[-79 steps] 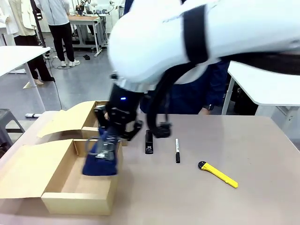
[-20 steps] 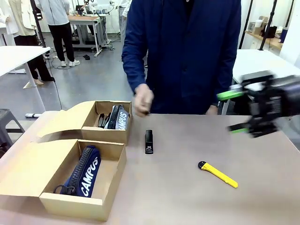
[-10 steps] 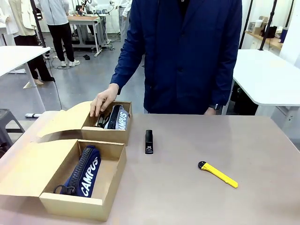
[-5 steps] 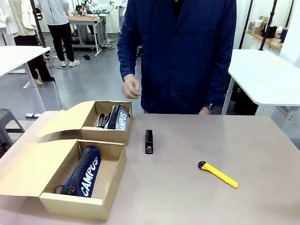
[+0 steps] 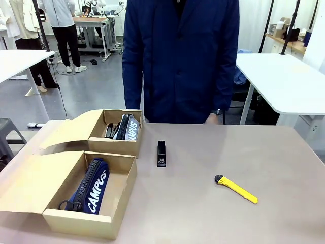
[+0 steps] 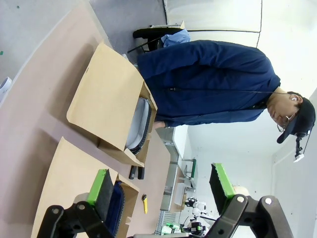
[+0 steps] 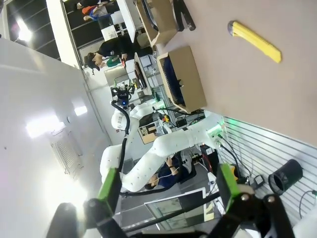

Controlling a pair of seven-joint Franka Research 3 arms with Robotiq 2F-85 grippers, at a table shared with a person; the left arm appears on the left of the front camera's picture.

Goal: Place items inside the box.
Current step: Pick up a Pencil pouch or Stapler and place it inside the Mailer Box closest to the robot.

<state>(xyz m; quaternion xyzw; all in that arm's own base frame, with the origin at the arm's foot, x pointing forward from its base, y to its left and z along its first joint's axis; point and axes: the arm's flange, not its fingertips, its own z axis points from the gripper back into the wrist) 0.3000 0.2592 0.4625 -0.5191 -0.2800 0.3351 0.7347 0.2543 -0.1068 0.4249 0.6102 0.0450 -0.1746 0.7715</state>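
A lab floor with white side tables (image 5: 284,76) lies behind your brown table (image 5: 213,213), where a person (image 5: 180,61) in a navy jacket stands at the far edge. On the table you have two boxes, two pouches, one black clip and one yellow knife.

At the left, the near box (image 5: 81,222) stands open with the navy pouch (image 5: 94,185) inside, "CAMPUS" facing up. Just behind it, the far box (image 5: 114,146) holds the grey pouch (image 5: 129,127) on edge, with dark pieces (image 5: 109,131) beside it too small to tell apart. The clip (image 5: 161,153) lies on bare table just right of the far box. The knife (image 5: 236,189) lies well apart, toward the right, outside both boxes.

Your left gripper (image 6: 161,184) is held up off to the side, fingers wide and holding nothing. Your right gripper (image 7: 168,182) is spread wide too, holding nothing, far from the table.
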